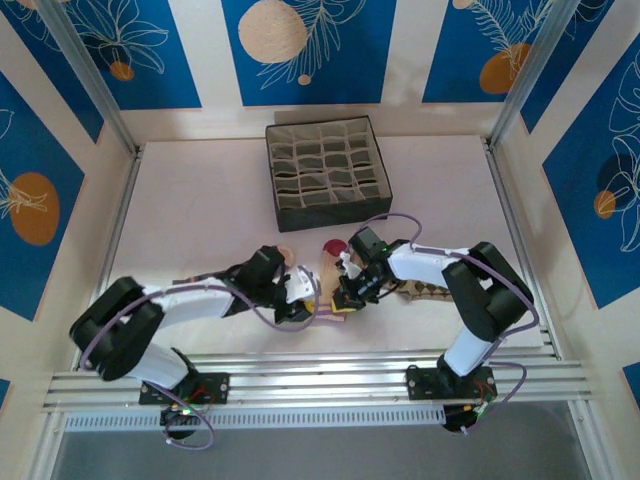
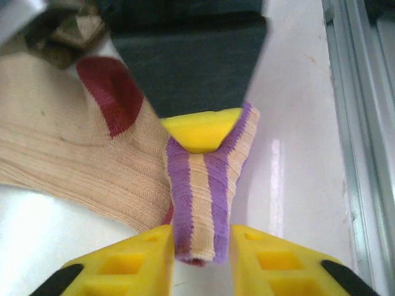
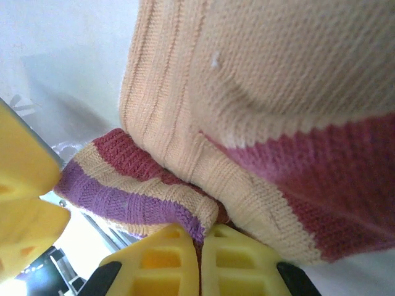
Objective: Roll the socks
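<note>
The beige sock (image 1: 331,268) with a maroon toe (image 2: 110,92) lies flat at mid-table between the two arms. Its purple-and-beige striped cuff (image 2: 203,197) is drawn up into a narrow band. My left gripper (image 2: 200,237) is open, its yellow fingers (image 2: 145,259) on either side of the cuff's end without squeezing it. My right gripper (image 3: 200,237) is shut on the cuff's edge (image 3: 148,206), and one of its fingertips (image 2: 199,129) shows at the band's far end. The diamond-patterned sock (image 1: 425,290) lies under the right arm. A rounded beige sock tip (image 1: 285,252) shows behind the left gripper (image 1: 300,295).
The grey fabric compartment box (image 1: 325,170) stands at the back of the table. An aluminium rail (image 1: 320,380) runs along the near edge, close to both grippers. Purple cables (image 1: 400,222) loop over the arms. Panelled walls enclose the left and right sides.
</note>
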Controlling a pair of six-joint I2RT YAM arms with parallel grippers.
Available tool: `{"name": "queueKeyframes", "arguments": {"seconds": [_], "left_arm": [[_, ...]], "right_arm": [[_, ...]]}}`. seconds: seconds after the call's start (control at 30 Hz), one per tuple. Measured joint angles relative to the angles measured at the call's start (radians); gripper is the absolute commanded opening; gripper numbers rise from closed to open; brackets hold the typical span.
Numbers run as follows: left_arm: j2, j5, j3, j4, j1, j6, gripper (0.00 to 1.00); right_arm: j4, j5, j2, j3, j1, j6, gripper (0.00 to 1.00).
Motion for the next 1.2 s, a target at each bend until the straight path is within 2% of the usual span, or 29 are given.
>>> {"name": "queueKeyframes", "arguments": {"seconds": [0.17,0.37,0.6,1.0,1.2], "left_arm": [[-0.084,-0.163,-0.085,0.101,-0.1,0.137,0.41],[-0.061,-0.294,-0.099,0.172,-0.167,0.241,0.43],[-0.008,-0.335,-0.101,0.244,-0.188,0.285,0.44],[0.016,-0.373,-0.101,0.255,-0.246,0.33,0.44],[0.079,-0.399,-0.1,0.271,-0.252,0.337,0.42]], "right_arm": [[-0.047,-0.018,0.037,0.04,-0.001,-0.001,0.0],[-0.076,-0.035,0.062,0.062,-0.005,-0.005,0.0],[-0.082,-0.051,0.071,0.066,-0.005,-0.011,0.0],[-0.085,-0.09,0.091,0.066,-0.024,-0.024,0.0],[-0.089,-0.108,0.098,0.066,-0.026,-0.031,0.0]]}}
